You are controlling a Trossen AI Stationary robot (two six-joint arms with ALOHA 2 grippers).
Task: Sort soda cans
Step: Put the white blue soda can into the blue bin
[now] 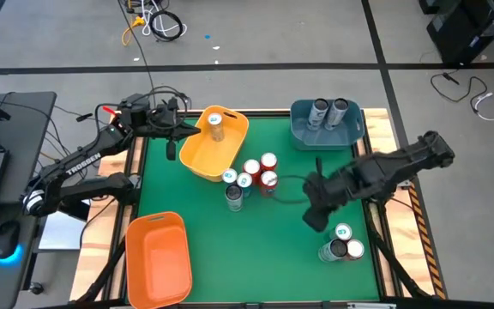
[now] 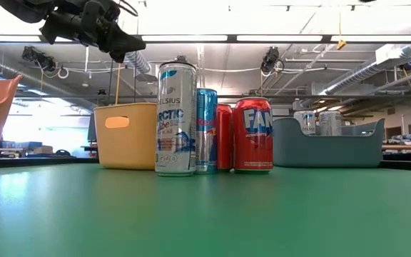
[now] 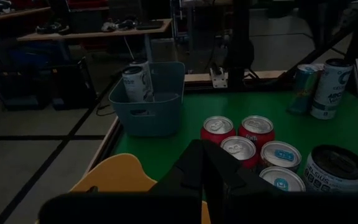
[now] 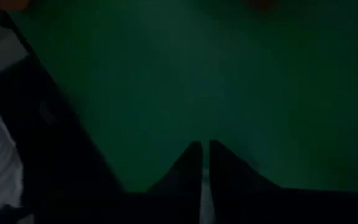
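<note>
Several soda cans stand in a cluster at mid-table: red ones (image 1: 268, 161) and silver, teal-topped ones (image 1: 243, 181), also seen from the side in the low view as red (image 2: 252, 134) and silver (image 2: 175, 118). Three more cans (image 1: 342, 245) stand near the right front. One can (image 1: 215, 126) is in the yellow bin (image 1: 197, 159), and two cans (image 1: 329, 112) are in the blue-grey bin (image 1: 350, 136). My left gripper (image 1: 185, 130) hangs shut over the yellow bin's left rim. My right gripper (image 4: 202, 163) is shut and holds nothing above bare green table, right of the cluster (image 1: 316, 215).
An orange bin (image 1: 155, 257) sits at the near left corner. Bare green table (image 1: 264, 249) lies between the orange bin and the three cans at the right front. A desk with a laptop and a mouse stands left of the table.
</note>
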